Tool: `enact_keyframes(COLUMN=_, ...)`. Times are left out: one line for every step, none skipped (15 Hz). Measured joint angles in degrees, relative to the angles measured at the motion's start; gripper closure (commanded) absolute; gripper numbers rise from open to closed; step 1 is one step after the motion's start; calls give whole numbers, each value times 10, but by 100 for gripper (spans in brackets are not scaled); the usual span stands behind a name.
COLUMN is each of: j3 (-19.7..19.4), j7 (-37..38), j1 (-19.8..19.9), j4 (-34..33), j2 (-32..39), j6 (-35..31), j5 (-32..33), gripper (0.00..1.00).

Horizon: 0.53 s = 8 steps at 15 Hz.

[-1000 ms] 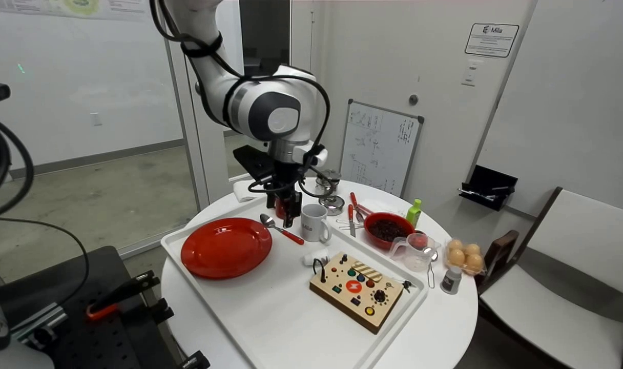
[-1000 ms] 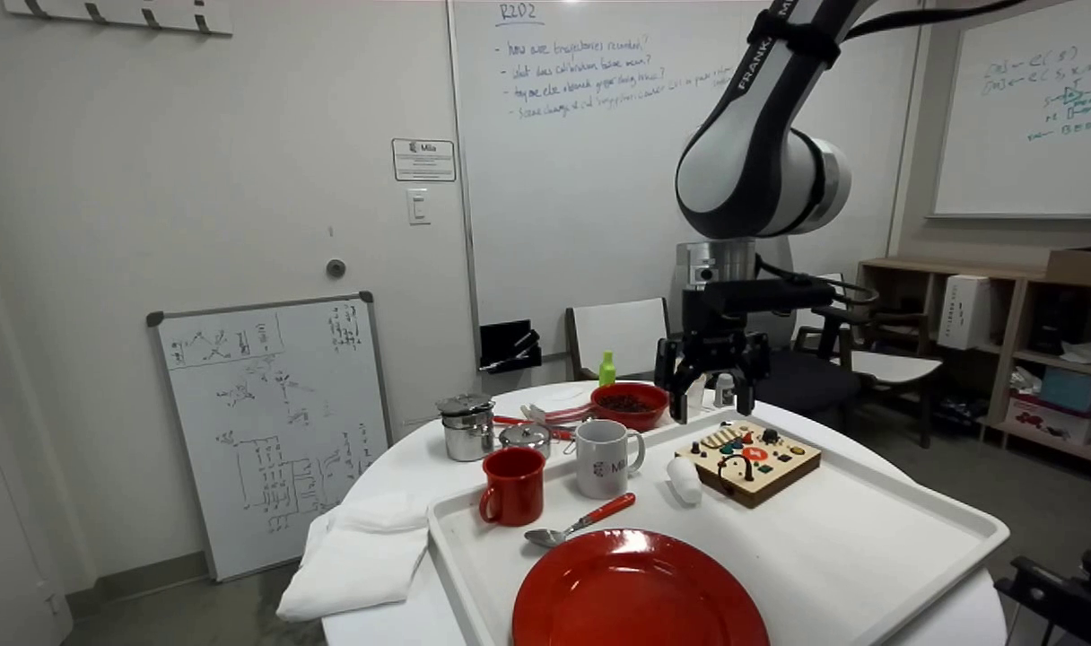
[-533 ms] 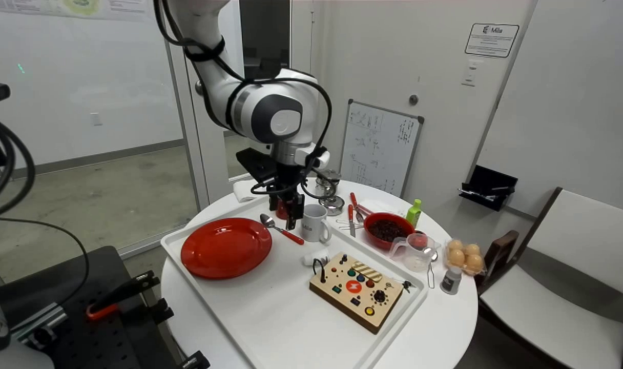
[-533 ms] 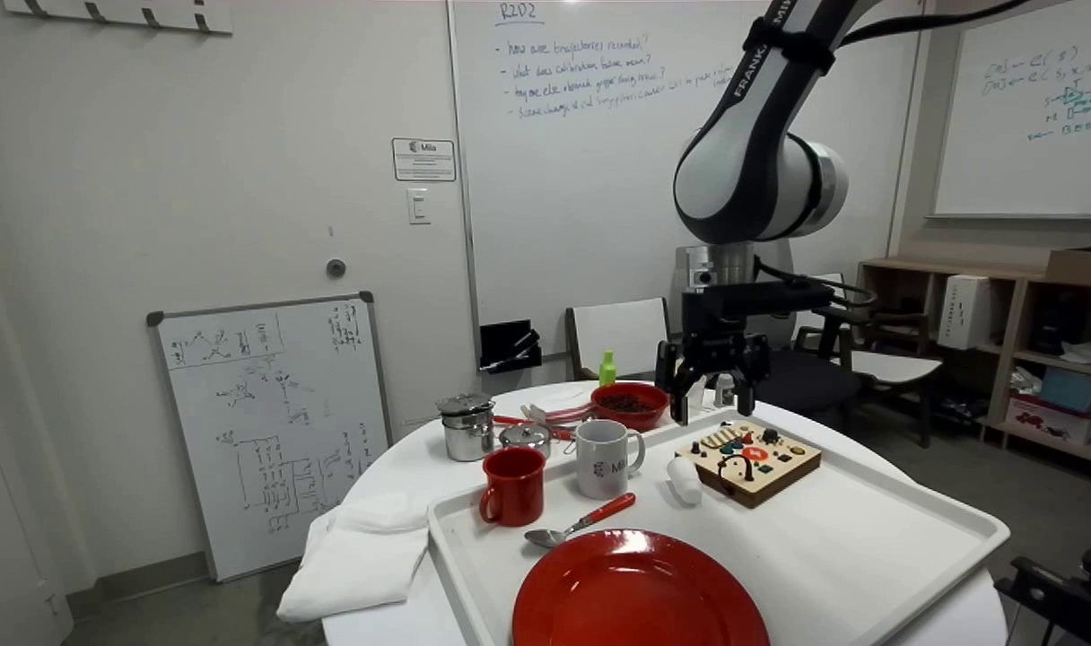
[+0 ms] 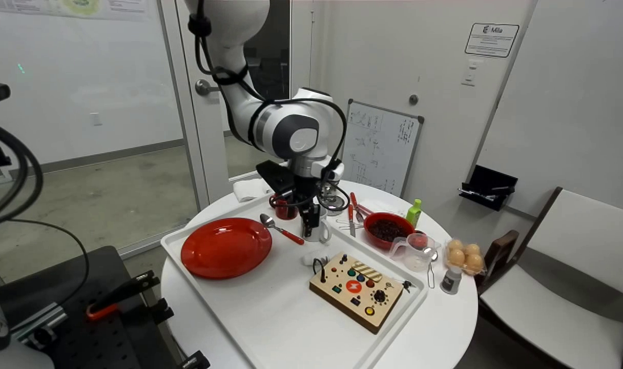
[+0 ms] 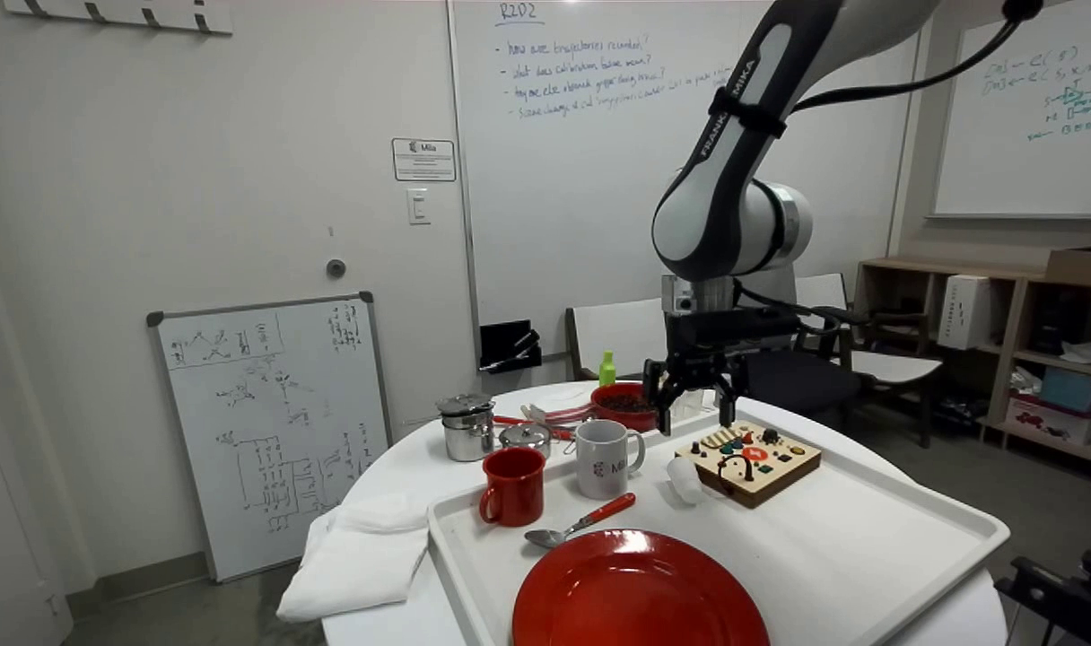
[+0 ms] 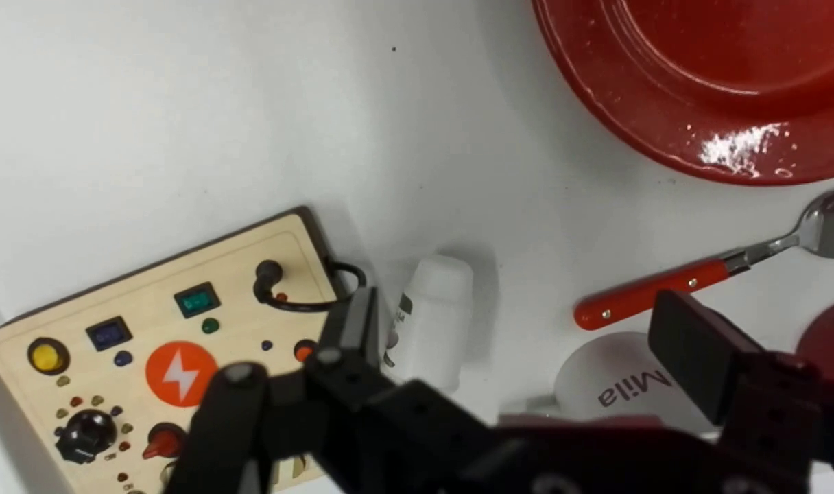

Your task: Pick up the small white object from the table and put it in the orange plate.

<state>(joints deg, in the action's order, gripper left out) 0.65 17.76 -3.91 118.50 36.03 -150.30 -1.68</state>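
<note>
The small white object is a white bottle-like piece lying on its side on the white tray. It shows in both exterior views, beside the wooden button board. The orange plate is a large, glossy red-orange round plate on the tray, also at the top right of the wrist view. My gripper is open, empty and pointing down above the tray. In the wrist view the gripper has the white object between its fingers, close to the left finger, which hides part of it.
The wooden button board lies right beside the white object. A white Mila mug, a red mug and a red-handled spoon stand or lie nearby. A red bowl and a clear measuring cup are farther off.
My open gripper has come down and moved right in an exterior view, in front of the Mila mug; it has moved slightly left and down in another. The objects on the tray have not moved.
</note>
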Motion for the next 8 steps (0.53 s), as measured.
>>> enact_keyframes(j3=-4, j7=3, j1=-1, j4=-13, j2=13, j6=-2, j5=-1, gripper=0)
enact_keyframes(j3=-7, j7=6, j1=-1, j4=-26, j2=25, j6=-2, j5=-4, gripper=0)
enact_keyframes(j3=-9, j7=10, j1=-1, j4=-38, j2=37, j6=-2, j5=-7, gripper=0)
enact_keyframes(j3=-11, j7=14, j1=-1, j4=-49, j2=48, j6=-2, j5=-11, gripper=0)
enact_keyframes(j3=-13, j7=16, j1=-1, j4=-61, j2=60, j6=-2, j5=-14, gripper=0)
enact_keyframes(j3=-14, j7=18, j1=-1, j4=-71, j2=71, j6=-2, j5=-17, gripper=0)
enact_keyframes(j3=-15, j7=20, j1=-1, j4=-82, j2=82, j6=-2, j5=-20, gripper=0)
enact_keyframes(j3=-16, j7=22, j1=-1, j4=-91, j2=92, j6=-2, j5=-23, gripper=0)
